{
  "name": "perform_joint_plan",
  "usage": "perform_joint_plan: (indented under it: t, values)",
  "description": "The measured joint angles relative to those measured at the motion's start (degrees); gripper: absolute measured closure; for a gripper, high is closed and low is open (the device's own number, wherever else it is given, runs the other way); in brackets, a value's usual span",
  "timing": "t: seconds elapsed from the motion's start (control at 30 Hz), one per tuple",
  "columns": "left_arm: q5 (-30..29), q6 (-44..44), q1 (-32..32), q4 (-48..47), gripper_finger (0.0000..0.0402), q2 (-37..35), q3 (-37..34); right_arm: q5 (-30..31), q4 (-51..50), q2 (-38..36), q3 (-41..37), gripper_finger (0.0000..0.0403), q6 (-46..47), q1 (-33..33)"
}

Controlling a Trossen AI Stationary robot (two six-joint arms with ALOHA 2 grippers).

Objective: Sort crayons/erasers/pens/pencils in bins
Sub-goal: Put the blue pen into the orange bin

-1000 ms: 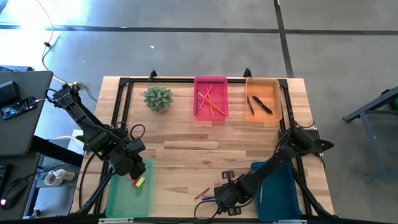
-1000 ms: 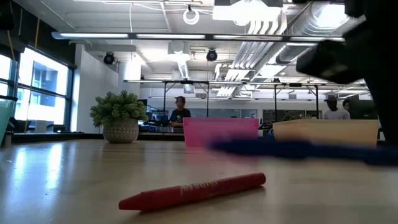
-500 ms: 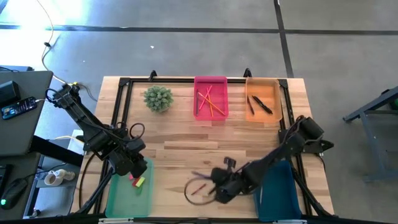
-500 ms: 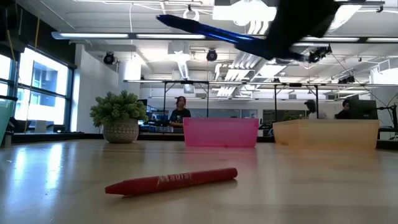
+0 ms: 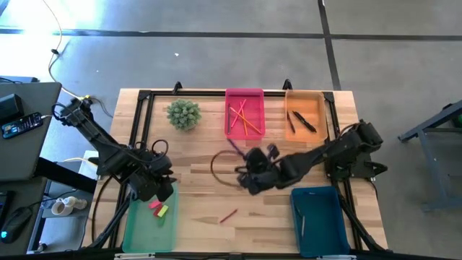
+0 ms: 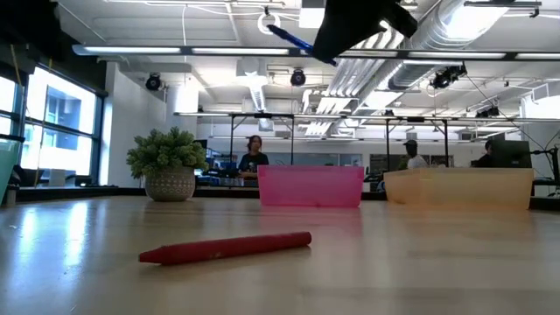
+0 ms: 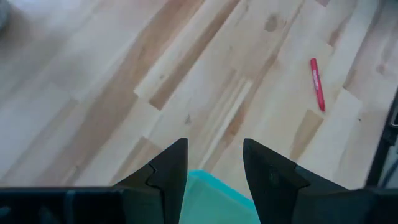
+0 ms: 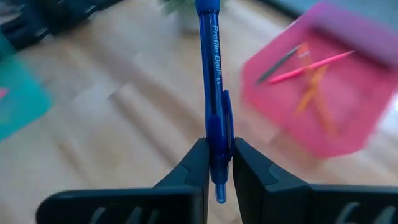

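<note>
above the middle of the desk [image 5: 202, 162], just short of the pink bin [image 5: 245, 113], the right gripper [image 8: 218, 163] pinches a blue pen [image 8: 214, 87] between its fingers. pencils [image 5: 242, 117] lie in that bin. a red crayon [image 6: 225, 248] rests on the desk nearer the front edge. the left gripper [image 7: 214, 163], fingers spread, hangs over the green bin [image 5: 137, 227] holding erasers [image 5: 158, 208].

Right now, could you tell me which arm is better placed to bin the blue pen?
The right: its tool already grips the blue pen mid-table, near the orange bin holding pens. The left tool hangs open over the green bin.
</note>
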Motion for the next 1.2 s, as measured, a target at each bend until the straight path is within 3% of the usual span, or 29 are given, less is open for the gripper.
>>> perform_joint_plan:
  t: [0.4,0.7,0.9,1.2]
  values:
    - [-2.39,5.69,4.94,2.36,0.0259,0.0,0.0,9.58,-19.77,-11.45,0.04,0.0372,0.29,-10.26]
    - [-6.08,11.44,7.93,14.79,0.0259,0.0,0.0,10.23,-38.39,-19.4,0.04,0.0372,0.12,-23.1]
    - [-7.59,20.31,10.36,25.39,0.0259,0.0,0.0,6.65,-43.04,-23.52,-0.02,0.0372,-7.38,-34.32]
    - [-7.55,28.14,13.97,33.32,0.0259,0.0,0.0,-6.06,-42.88,-24.29,-0.07,0.0372,-22.15,-50.1]
